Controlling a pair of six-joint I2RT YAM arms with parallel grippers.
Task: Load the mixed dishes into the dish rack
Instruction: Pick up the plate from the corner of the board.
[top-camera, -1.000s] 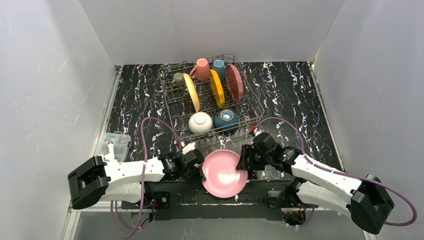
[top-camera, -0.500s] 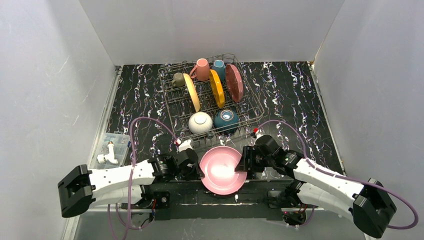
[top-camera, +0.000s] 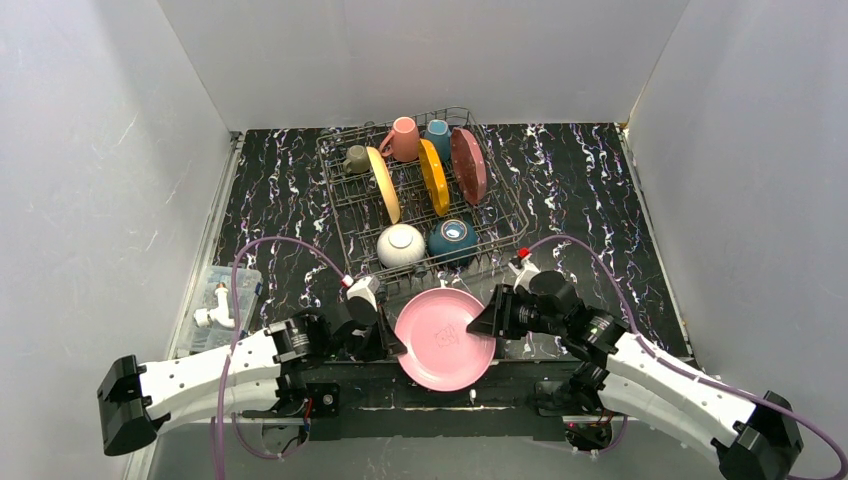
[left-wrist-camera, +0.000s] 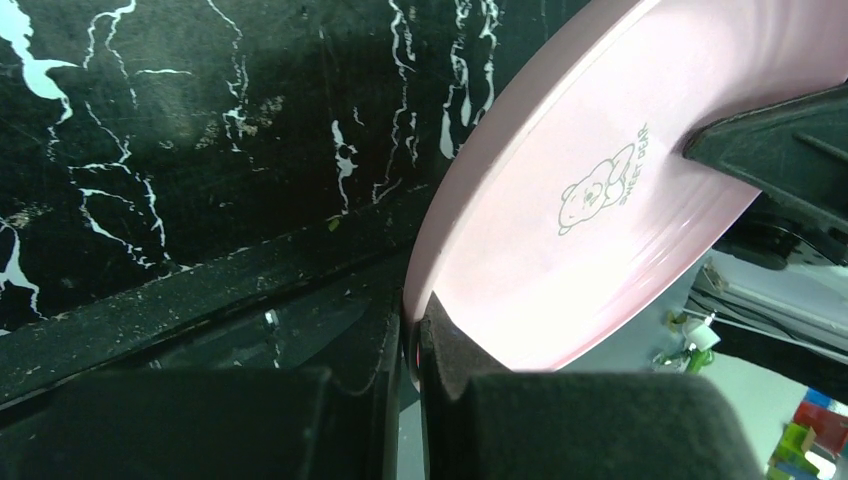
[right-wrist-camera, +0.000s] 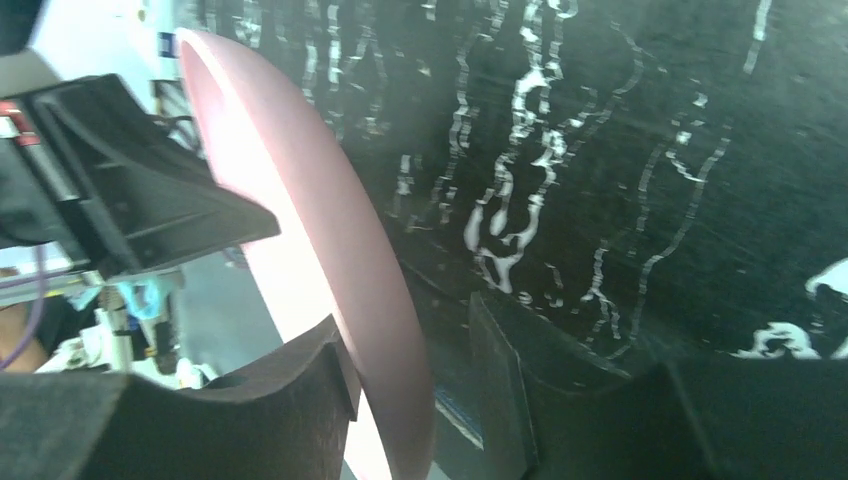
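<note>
A pink plate (top-camera: 440, 340) with a small bear print is held tilted over the table's near edge, between both grippers. My left gripper (top-camera: 392, 340) is shut on its left rim; the wrist view shows the rim pinched between the pads (left-wrist-camera: 412, 340). My right gripper (top-camera: 490, 320) is open and straddles the right rim (right-wrist-camera: 410, 335): one finger touches the plate (right-wrist-camera: 300, 230), the other stands clear of it. The dish rack (top-camera: 345, 215) behind holds a white bowl (top-camera: 400, 245), a dark-blue bowl (top-camera: 452, 240), a tan plate, an orange plate, a dark-red plate and three mugs.
A clear plastic box (top-camera: 225, 290) with small parts sits at the table's left edge. White walls close in the left, right and back. The black marbled tabletop (top-camera: 580, 200) lies right of the rack.
The plate has shifted slightly up and left. The left arm has risen. The right gripper has risen at the plate's right rim.
</note>
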